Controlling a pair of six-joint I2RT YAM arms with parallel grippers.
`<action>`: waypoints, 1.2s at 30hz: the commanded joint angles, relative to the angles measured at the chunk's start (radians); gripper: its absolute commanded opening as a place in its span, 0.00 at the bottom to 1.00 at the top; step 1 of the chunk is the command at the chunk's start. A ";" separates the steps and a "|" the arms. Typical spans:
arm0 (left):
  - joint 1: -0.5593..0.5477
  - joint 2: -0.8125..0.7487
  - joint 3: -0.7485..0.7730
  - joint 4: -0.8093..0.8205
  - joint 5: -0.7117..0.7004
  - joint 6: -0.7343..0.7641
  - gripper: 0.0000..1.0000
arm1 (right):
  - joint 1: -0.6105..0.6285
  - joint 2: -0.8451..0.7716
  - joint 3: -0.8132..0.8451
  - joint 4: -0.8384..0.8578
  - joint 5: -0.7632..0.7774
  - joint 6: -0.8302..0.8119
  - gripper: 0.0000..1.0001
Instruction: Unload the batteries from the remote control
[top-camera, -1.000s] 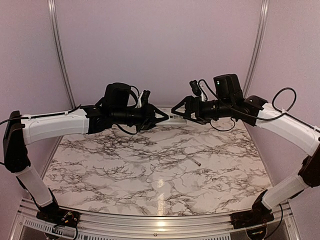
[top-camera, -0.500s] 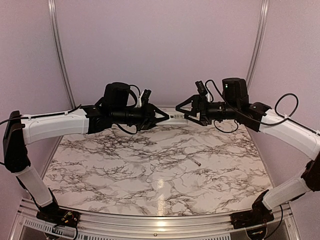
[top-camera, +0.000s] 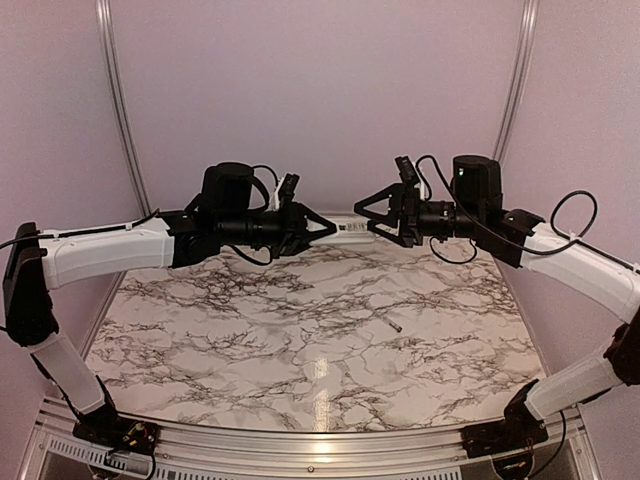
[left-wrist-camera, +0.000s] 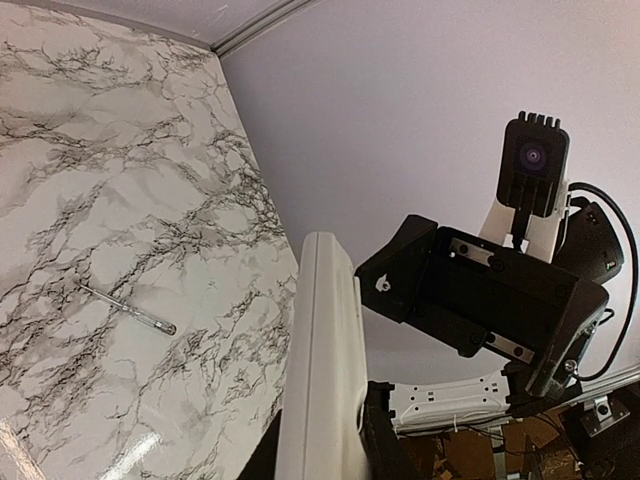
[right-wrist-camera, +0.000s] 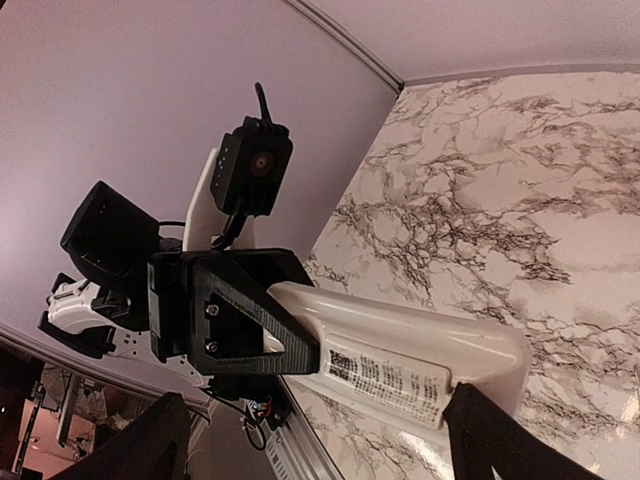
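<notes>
The marble-patterned table (top-camera: 300, 350) fills the lower part of the top view, with pale lilac walls (top-camera: 320, 90) around it. The left arm (top-camera: 100, 250) and the right arm (top-camera: 580, 265) are both raised above the far part of the table and point toward each other. The left gripper (top-camera: 322, 226) is closed on one end of the remote control (top-camera: 352, 227) and holds it in the air, almost level, well above the marble surface. The other end of this white bar points to the right gripper (top-camera: 372, 216), whose jaws stand wide open just beside that free end. From the right wrist camera the bar lies across the view beyond the two spread fingers (right-wrist-camera: 150, 440), and a printed label (right-wrist-camera: 385, 378) shows on the face that looks at this camera. I cannot tell if the right fingers touch the bar. A thin grey rod (top-camera: 393, 324) lies flat on the table by itself, right of the middle and well apart from both grippers.
</notes>
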 joint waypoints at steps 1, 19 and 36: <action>-0.052 -0.050 0.013 0.262 0.176 0.022 0.00 | 0.038 0.026 -0.016 0.047 -0.140 0.026 0.87; -0.053 -0.054 -0.017 0.327 0.196 0.009 0.00 | 0.022 -0.015 -0.060 0.079 -0.193 0.041 0.87; -0.052 -0.057 -0.023 0.348 0.212 0.002 0.00 | 0.022 -0.032 -0.086 0.150 -0.229 0.074 0.88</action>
